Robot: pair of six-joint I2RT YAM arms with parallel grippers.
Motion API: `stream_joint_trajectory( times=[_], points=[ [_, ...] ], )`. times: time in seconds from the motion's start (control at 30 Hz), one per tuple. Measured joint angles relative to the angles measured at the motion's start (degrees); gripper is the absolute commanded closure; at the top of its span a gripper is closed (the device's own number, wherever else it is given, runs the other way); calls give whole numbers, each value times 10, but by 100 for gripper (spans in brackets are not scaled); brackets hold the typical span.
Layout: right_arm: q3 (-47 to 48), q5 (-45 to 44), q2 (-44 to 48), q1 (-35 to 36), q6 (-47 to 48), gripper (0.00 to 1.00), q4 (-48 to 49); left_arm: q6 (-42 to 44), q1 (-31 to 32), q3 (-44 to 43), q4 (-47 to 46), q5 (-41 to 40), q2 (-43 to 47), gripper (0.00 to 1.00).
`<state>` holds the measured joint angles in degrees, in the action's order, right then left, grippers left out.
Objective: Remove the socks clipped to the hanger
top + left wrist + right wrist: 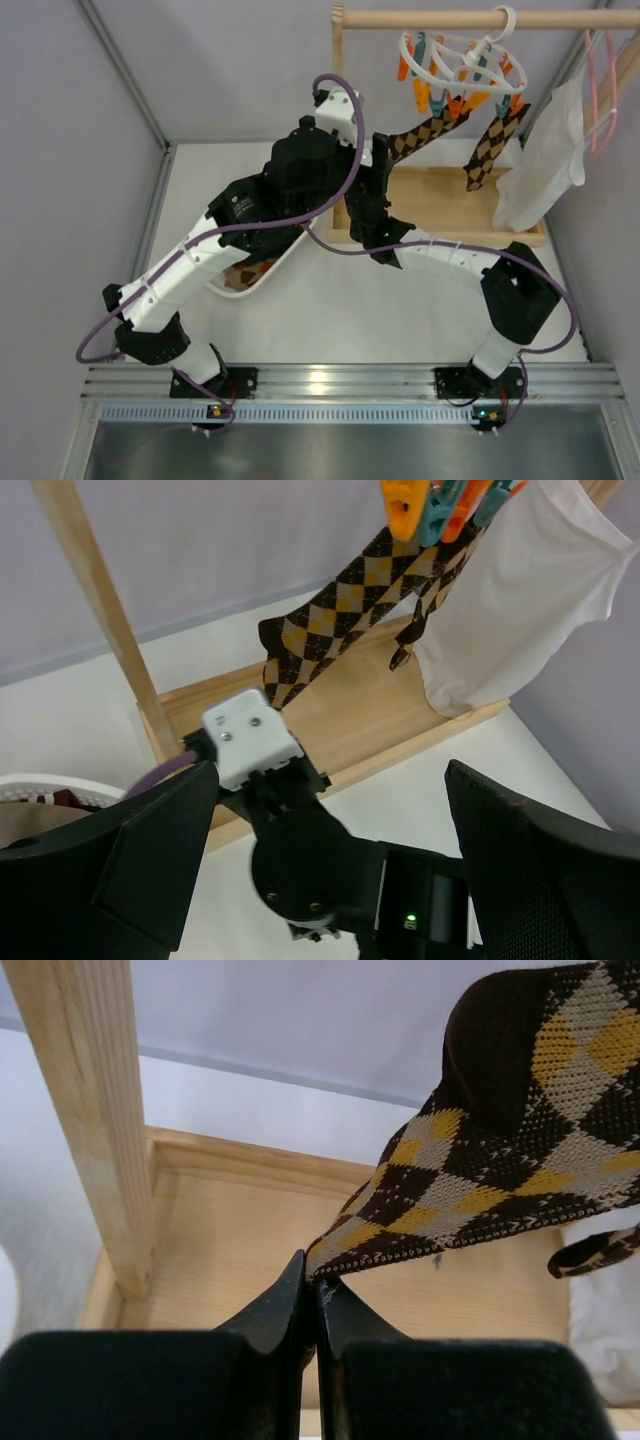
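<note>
The white ring hanger (pixel 460 55) hangs by its hook from the wooden rail (pixel 450 18), with orange and teal clothespins (pixel 405 505). Two brown argyle socks are clipped to it, a left sock (pixel 425 128) and a right sock (pixel 495 142). My right gripper (pixel 316 1285) is shut on the lower end of the left argyle sock (pixel 500 1160), which stretches up to its pin; it also shows in the top view (pixel 388 152). My left gripper (pixel 330 790) is open and empty, hovering above the right wrist. Its fingers (pixel 150 860) frame that wrist.
A white basket (pixel 250 283) holding socks lies under the left arm, and its rim shows in the left wrist view (pixel 40 783). The rack's wooden base (pixel 440 205) and post (pixel 90 1110) stand close by. A white cloth (pixel 545 160) and a pink hanger (pixel 600 80) hang at right.
</note>
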<state>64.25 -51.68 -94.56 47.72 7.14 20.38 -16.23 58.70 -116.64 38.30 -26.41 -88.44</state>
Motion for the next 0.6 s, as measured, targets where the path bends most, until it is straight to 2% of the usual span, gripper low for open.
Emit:
stream_joint_trajectory(
  times=[0.17,0.33,0.47,0.6],
  points=[
    [26,-43,-40,-1,33,100,-44,5,24,-9,1,-17,-12,2],
    [-7,-51,-35,-24,22,100,-81,6,30,-8,1,-43,-1,2],
    [-64,-53,-1,-53,2,100,-107,7,30,18,0,-61,34,1],
    [-125,-51,77,-69,-23,100,-122,7,30,53,-1,-75,74,1]
  ],
)
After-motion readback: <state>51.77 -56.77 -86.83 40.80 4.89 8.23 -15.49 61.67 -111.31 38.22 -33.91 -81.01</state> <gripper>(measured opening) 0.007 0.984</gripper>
